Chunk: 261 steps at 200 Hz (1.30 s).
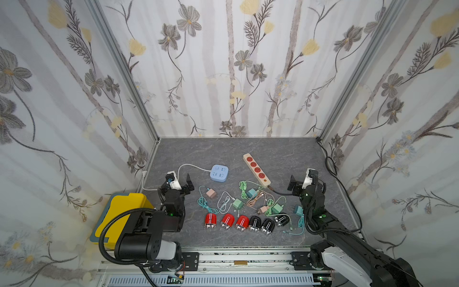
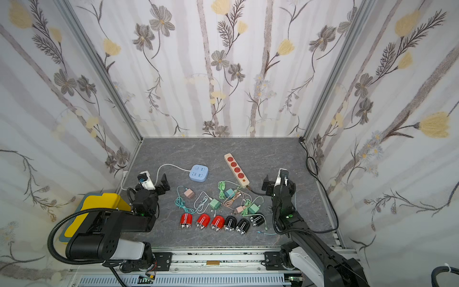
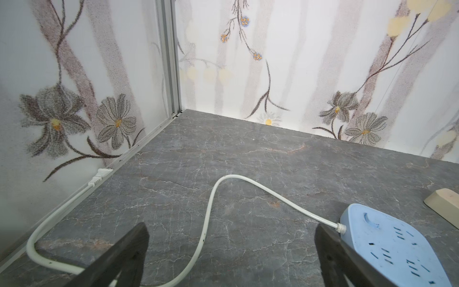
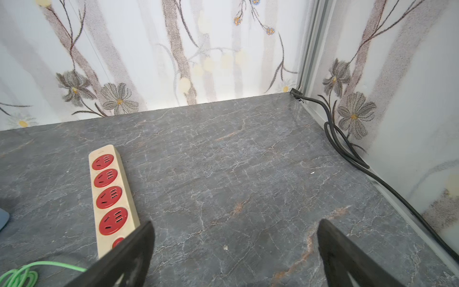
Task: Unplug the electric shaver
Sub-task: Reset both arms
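The shavers lie in one row on the near part of the table (image 1: 248, 149), between the two arms: three red shavers (image 1: 227, 221), then three black shavers (image 1: 267, 226) toward the right arm (image 2: 285, 206), six in all. Whether a cable enters any shaver cannot be made out.

Just behind the row lie six plug adapters (image 1: 238, 204) among tangled cables (image 4: 18, 275): two pink, two green, two teal. In a top view the right arm hides one teal adapter.

Farther back lie two power strips: a square blue power strip (image 1: 219, 173) with a white cord (image 3: 211, 198), and a long beige power strip (image 4: 111, 193) with four red sockets.

A yellow box (image 1: 124, 213) sits at the left edge, partly hidden by the left arm (image 1: 146, 223).

The left gripper (image 3: 231, 226) hangs above the table near the blue strip, jaws spread fully, holding nothing. The right gripper (image 4: 236, 222) hangs beside the beige strip's near end, jaws likewise spread and empty.
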Each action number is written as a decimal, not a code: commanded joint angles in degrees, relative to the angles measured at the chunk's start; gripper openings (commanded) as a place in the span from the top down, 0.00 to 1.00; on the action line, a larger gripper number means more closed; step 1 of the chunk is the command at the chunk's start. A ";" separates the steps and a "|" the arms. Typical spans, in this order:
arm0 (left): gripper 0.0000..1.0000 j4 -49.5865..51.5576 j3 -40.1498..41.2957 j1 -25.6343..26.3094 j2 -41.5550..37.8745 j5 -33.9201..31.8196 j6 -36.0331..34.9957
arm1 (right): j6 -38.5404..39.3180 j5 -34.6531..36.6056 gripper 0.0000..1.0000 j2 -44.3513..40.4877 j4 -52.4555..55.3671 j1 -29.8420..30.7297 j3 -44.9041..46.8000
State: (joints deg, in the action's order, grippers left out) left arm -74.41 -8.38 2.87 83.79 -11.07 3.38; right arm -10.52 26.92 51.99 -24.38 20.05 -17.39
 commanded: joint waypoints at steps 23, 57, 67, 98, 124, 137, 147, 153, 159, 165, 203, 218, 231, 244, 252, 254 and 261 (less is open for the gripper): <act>0.00 -10.79 -0.24 -0.53 6.40 2.21 -0.51 | 2.08 -1.47 0.00 2.13 -6.52 -2.50 0.99; 0.00 -2.31 -5.68 -1.66 7.34 6.64 -0.79 | 2.26 -2.83 0.00 4.97 -10.86 -4.41 1.69; 0.00 -0.79 -5.94 -1.71 6.87 6.63 -0.63 | 2.33 -3.56 0.00 6.00 -10.69 -5.09 1.02; 0.00 -1.18 -5.87 -1.68 7.05 6.49 -0.66 | 4.05 -4.81 0.00 8.48 -14.65 -7.23 1.06; 0.00 -1.65 -5.77 -1.73 7.21 6.50 -0.70 | 4.53 -6.50 0.00 10.46 -18.80 -9.81 2.31; 0.00 -1.56 -5.77 -1.73 7.15 6.42 -0.67 | 4.59 -8.01 0.00 11.82 -22.10 -11.09 3.64; 0.00 -1.47 -5.91 -1.73 7.13 6.45 -0.66 | 4.95 -8.76 0.00 13.00 -24.81 -11.97 4.54; 0.00 -1.55 -5.77 -1.69 7.17 6.45 -0.65 | 5.31 -9.02 0.00 13.58 -26.20 -12.41 4.98; 0.00 -1.48 -5.77 -1.72 7.15 6.46 -0.67 | 5.49 -9.12 0.00 14.26 -27.67 -12.75 5.49; 0.00 -1.48 -5.77 -1.73 7.14 6.46 -0.65 | 5.48 -9.22 0.00 14.89 -29.15 -13.16 5.95; 0.00 -1.49 -5.81 -1.70 7.16 6.42 -0.66 | 6.16 -11.37 0.00 19.06 -36.37 -14.43 7.61; 0.00 -1.49 -5.77 -1.73 7.18 6.50 -0.65 | 6.25 -11.45 0.00 20.44 -38.50 -14.77 7.89; 0.00 -1.51 -5.79 -1.74 7.13 6.42 -0.67 | 6.52 -12.08 0.00 20.93 -39.05 -15.10 7.64; 0.00 -1.48 -5.78 -1.73 7.13 6.48 -0.65 | 6.61 -12.31 0.00 21.78 -40.62 -15.44 7.67; 0.00 -1.52 -5.79 -1.69 7.16 6.45 -0.70 | 6.78 -12.67 0.00 22.24 -40.90 -15.64 7.48; 0.00 -1.57 -5.77 -1.70 7.13 6.42 -0.67 | 6.80 -12.79 0.00 22.38 -40.85 -15.70 7.35; 0.00 -1.47 -5.77 -1.69 7.17 6.43 -0.65 | 6.88 -12.90 0.00 22.75 -40.46 -15.83 6.86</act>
State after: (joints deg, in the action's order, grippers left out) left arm -75.18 -13.89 1.19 90.89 -4.71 2.85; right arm -4.84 15.31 73.71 -60.12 4.64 -9.74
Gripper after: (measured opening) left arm 0.997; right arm 0.997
